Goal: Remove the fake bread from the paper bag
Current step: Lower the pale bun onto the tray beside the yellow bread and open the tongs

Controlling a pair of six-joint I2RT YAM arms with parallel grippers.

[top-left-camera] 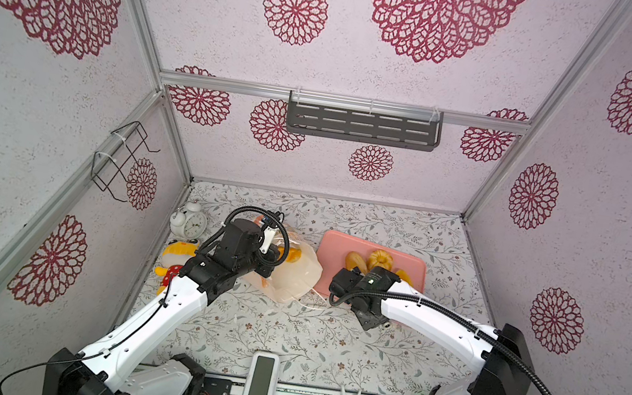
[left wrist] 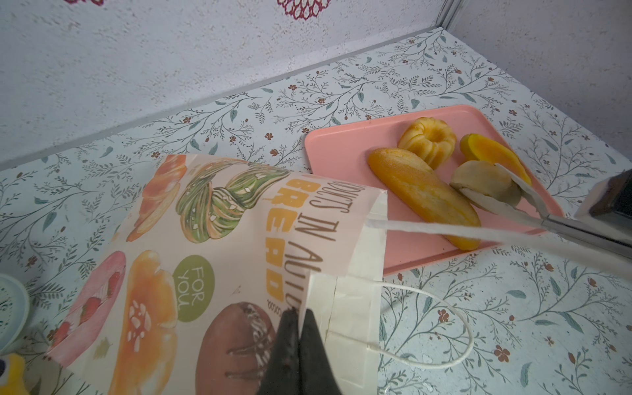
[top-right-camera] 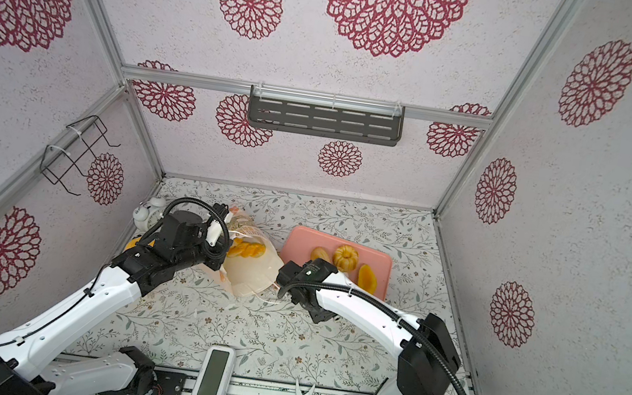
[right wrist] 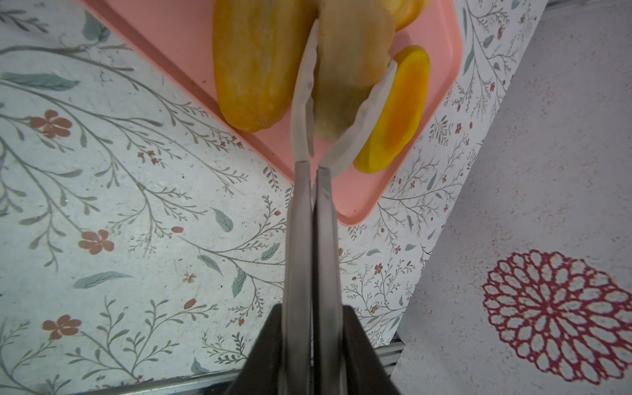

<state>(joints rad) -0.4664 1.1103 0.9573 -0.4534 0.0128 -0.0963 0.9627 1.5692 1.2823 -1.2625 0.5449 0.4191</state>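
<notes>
Right hand [right wrist: 313, 318] clamped on steel tongs [right wrist: 309, 222]; tips pinch pale beige toy bun [right wrist: 349, 68] straight ahead, upper centre of frame, over flat pink tray [right wrist: 164, 44]. Left hand [left wrist: 301, 319] closed on rim of cream printed paper bag [left wrist: 205, 246].

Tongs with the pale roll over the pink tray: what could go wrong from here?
1. The tongs in the right gripper pinch the pale roll by their white tips only; it might slip and knock the long loaf beside it.
2. The left gripper pinches only the paper bag rim; the paper could tear.
</notes>
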